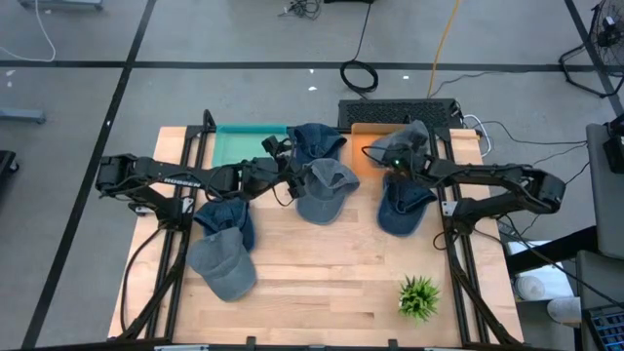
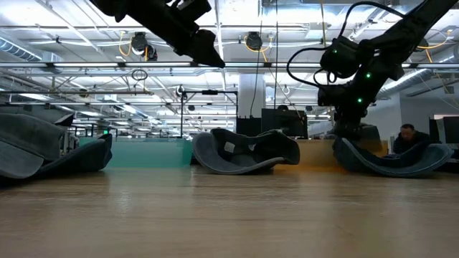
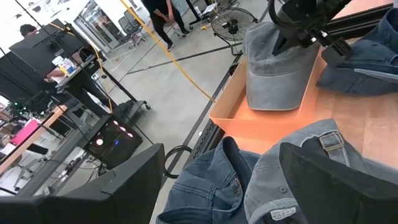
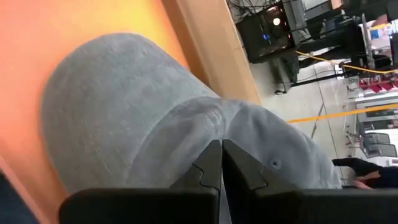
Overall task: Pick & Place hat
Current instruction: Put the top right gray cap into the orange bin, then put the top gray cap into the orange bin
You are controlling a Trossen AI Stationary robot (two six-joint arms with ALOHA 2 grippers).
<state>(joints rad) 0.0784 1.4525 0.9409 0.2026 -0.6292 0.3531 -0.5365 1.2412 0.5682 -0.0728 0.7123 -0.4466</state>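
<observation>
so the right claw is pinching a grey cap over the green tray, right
Not quite: the tray is orange, not green. The right claw is shut on the grey cap over the orange tray, as the right wrist view and left wrist view show. The green tray sits further left in the high view.

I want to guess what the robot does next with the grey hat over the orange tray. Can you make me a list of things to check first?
1. Right gripper shut on the grey hat: ok, its fingers pinch the fabric.
2. Grey hat over the orange tray: ok, it hangs inside the tray's edges.
3. Hat resting on the tray floor: cannot tell.
4. Left gripper out of the way: ok, it is open, above the middle hats, away from the orange tray.
5. Green tray not in the path: ok, it sits on the other side.
6. Dark blue hat beside the orange tray untouched: ok.
</observation>
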